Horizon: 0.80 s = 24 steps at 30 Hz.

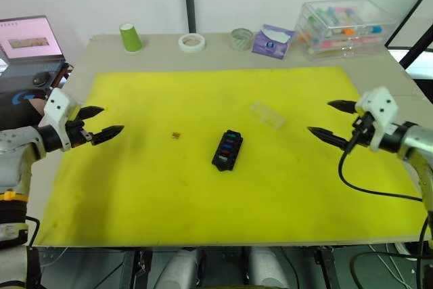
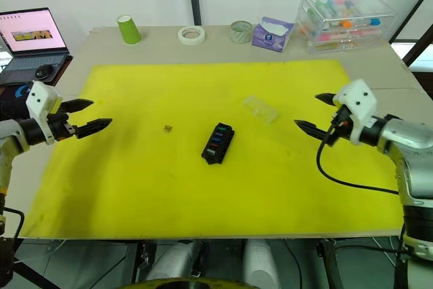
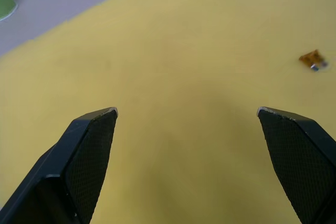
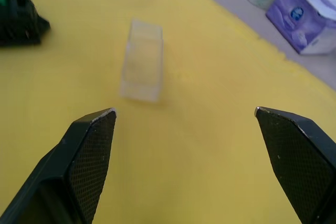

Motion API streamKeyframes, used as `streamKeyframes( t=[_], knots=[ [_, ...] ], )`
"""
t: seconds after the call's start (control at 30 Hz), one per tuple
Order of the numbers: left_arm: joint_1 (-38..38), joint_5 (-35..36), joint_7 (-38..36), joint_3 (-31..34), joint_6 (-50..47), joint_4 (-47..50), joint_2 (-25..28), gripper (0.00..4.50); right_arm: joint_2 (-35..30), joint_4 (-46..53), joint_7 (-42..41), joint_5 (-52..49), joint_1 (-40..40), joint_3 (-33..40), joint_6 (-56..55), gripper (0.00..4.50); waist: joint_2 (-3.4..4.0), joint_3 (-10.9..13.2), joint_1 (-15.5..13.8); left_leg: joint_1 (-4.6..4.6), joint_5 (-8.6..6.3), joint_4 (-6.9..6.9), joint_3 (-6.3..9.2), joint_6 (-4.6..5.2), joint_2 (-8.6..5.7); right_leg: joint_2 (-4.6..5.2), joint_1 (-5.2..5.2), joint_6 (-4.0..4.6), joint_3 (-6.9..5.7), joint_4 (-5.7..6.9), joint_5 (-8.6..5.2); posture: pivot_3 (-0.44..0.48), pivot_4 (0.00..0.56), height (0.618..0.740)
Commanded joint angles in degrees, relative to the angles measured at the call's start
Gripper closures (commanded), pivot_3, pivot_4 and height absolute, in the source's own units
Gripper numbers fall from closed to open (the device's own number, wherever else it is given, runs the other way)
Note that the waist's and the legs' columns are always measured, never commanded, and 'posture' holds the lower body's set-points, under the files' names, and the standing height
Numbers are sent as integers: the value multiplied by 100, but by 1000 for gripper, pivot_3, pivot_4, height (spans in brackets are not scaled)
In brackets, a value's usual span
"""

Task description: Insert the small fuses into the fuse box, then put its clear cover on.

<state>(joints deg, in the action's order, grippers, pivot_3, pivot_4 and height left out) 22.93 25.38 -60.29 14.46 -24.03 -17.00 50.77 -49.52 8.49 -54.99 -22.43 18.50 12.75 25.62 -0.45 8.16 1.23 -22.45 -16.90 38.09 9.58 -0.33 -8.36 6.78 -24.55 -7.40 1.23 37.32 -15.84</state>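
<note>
Between the open pincers [image 1: 98, 121] [image 1: 333, 120] lies the fuse box [image 1: 228, 149].

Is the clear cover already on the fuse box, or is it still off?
Off. The clear cover lies on the yellow mat, apart from the fuse box.

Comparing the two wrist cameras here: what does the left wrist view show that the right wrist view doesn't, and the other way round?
Left wrist view: a loose brown fuse on the mat and part of the green cup. Right wrist view: the clear cover lying on the mat, a corner of the fuse box with a green fuse in it, and the purple tissue pack. Both: the yellow mat and a gripper's own two fingers spread wide, holding nothing.
</note>
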Motion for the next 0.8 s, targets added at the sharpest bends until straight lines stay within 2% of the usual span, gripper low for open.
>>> streamKeyframes(
  t=[0.03,0.07,0.17,0.27,0.33,0.43,0.63,0.8],
  knots=[
    [161,766,15,315,-1462,512,200,0,121,729,-53,-419,466,-416,501,26,0,0,0,0,0,0,0,0,1,-1,0,0,0,0,0,0,150,740],
    [262,1023,63,358,-2004,568,208,0,214,890,-38,-517,633,-594,683,26,0,0,-6,0,0,-1,1,0,1,-1,-1,0,0,0,0,0,150,740],
    [1058,2098,155,485,-4614,72,170,0,840,1325,132,-671,1390,-1387,1047,26,-3,0,-40,-3,-1,5,2,2,-3,0,2,0,-3,0,0,0,150,740],
    [1972,2154,497,493,-6122,-1088,-96,0,1433,1447,250,-497,2031,-2071,1132,26,-3,0,-42,-3,0,14,6,1,-4,-2,-3,0,-12,18,0,0,150,740],
    [2282,2183,612,612,-6506,-1537,-267,0,1559,1461,319,-293,2190,-2335,1109,26,-7,-2,-39,0,0,18,10,1,-19,0,-18,-1,-13,67,0,0,150,740],
    [2360,2115,657,503,-6705,-1795,-421,0,1714,1501,480,-221,2283,-2500,1168,26,-20,-7,0,0,-3,17,13,6,-28,4,-20,-1,-12,81,0,0,150,740],
    [2353,1898,658,257,-6366,-2092,-697,0,1761,1570,533,-181,2307,-2578,1257,26,-24,-5,24,-3,-3,16,12,4,-26,4,-34,0,-9,80,0,0,150,740],
    [2406,1728,699,130,-6042,-2415,-1146,0,1716,1564,554,-137,2272,-2537,1287,26,-24,-5,-5,-3,-2,17,9,4,-27,5,-34,0,-8,79,0,0,150,740]
  ],
)
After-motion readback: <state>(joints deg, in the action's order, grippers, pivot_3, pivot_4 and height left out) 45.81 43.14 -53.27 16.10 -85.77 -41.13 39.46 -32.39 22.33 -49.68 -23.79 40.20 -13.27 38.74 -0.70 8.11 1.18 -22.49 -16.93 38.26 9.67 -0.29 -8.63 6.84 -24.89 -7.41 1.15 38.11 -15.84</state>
